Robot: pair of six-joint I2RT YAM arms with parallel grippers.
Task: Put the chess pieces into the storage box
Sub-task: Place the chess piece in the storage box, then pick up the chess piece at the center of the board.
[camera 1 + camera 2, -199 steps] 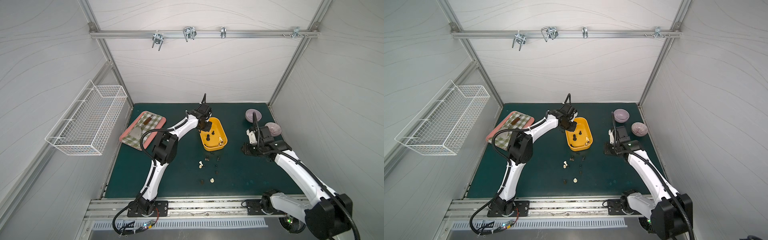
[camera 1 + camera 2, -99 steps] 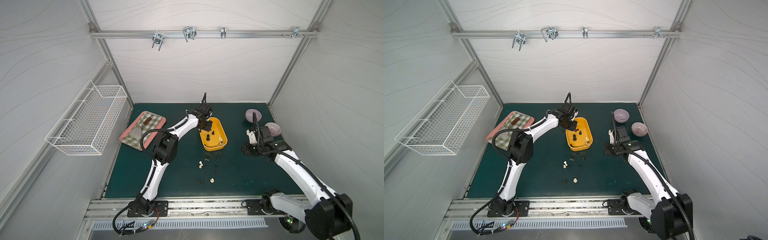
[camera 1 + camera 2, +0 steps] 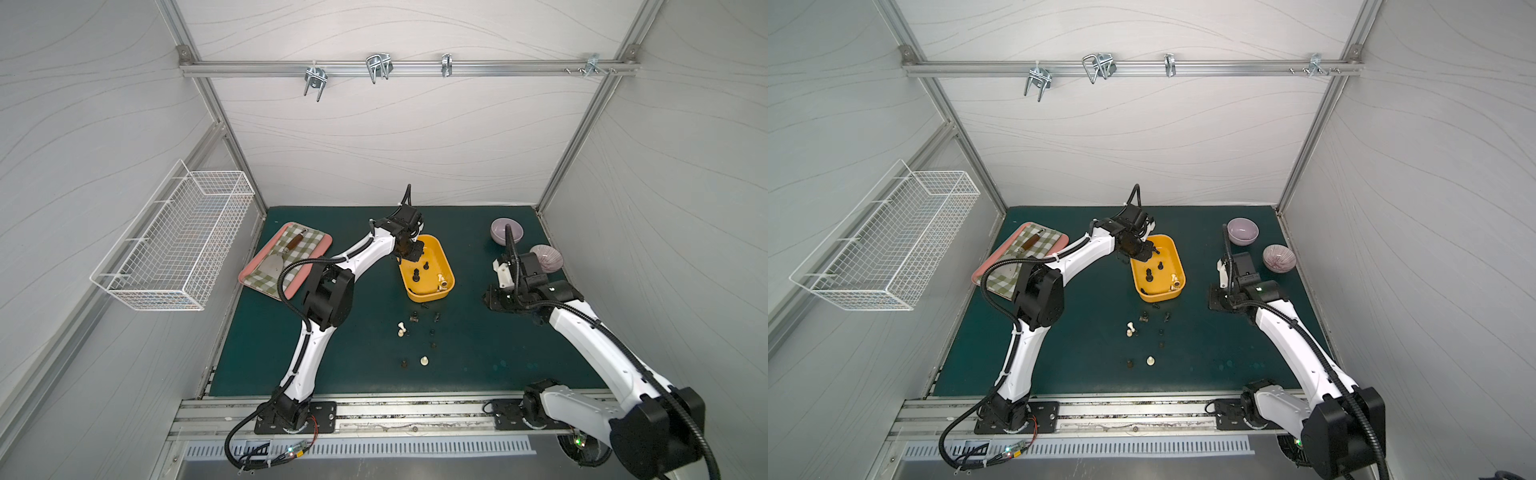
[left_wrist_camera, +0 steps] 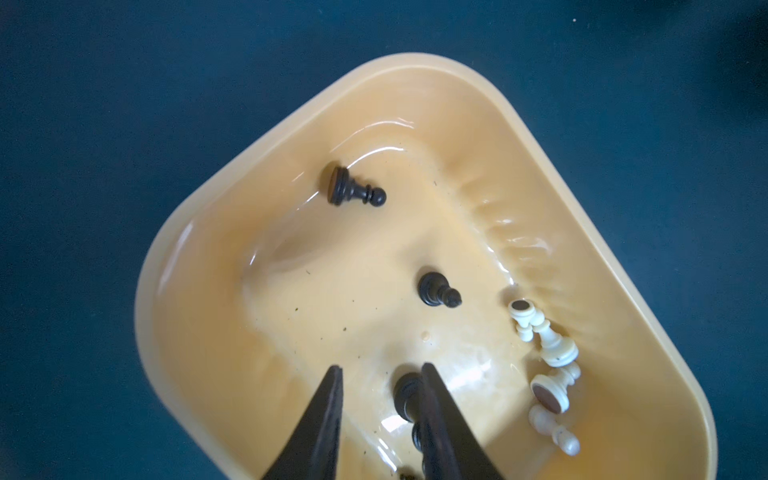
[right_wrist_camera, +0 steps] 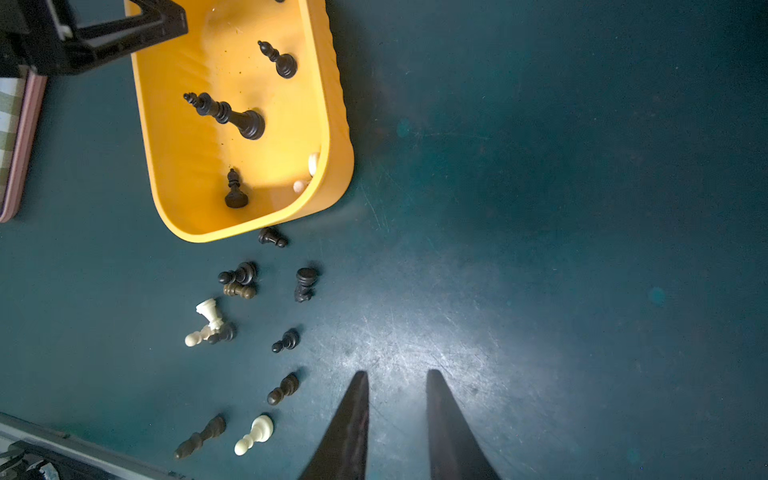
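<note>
Left gripper [image 4: 381, 366] slightly parted, finger [image 4: 444, 436] half-hiding black piece [image 4: 405, 390] in storage box [image 4: 187, 249], right gripper [image 5: 397, 372] narrow, empty

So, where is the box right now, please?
In both top views the box sits centrally, right of the tray, left gripper over its far end, loose pieces by its near end.

Shallow yellow storage box [image 3: 430, 296], round-cornered: sits upright on the green mat [image 3: 498, 353], holds chess pieces [image 4: 438, 291]. Several black spread over its floor, a few cream toppled in a heap against one long wall. Outside, off one short end: about eleven more, mostly dark, mostly toppled, strewn loosely.
</note>
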